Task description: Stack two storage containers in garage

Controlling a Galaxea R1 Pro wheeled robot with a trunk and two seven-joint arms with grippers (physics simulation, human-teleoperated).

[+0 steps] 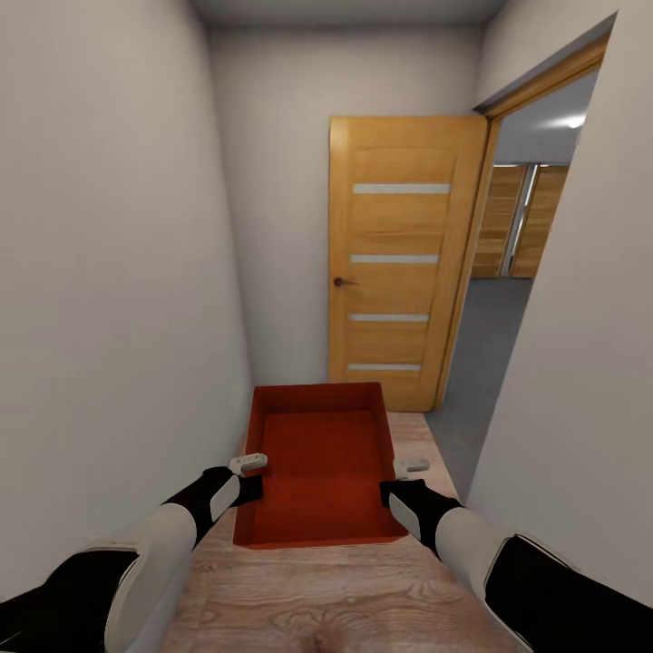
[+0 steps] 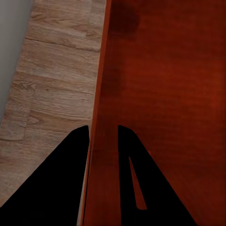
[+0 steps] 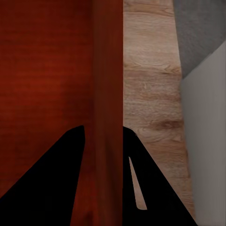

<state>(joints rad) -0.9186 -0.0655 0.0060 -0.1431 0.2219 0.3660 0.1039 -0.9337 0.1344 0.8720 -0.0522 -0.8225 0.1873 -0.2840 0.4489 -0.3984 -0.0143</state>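
An orange-red open-top bin [image 1: 319, 467] is carried level in front of the robot, above the light wood plank floor [image 1: 326, 599] of a narrow white-walled corridor. The left gripper [image 1: 247, 478] pinches the bin's left wall and the right gripper [image 1: 405, 481] its right wall; each wrist view shows one dark finger [image 2: 70, 160] inside and one outside the rim, closed against it [image 3: 66, 160]. Ahead, a wooden door [image 1: 404, 263] stands open beside a doorway onto a grey floor [image 1: 481, 345], probably the garage. Passing through well calls for keeping both grips firm, the bin level, and turning right with clearance from the door and frame.
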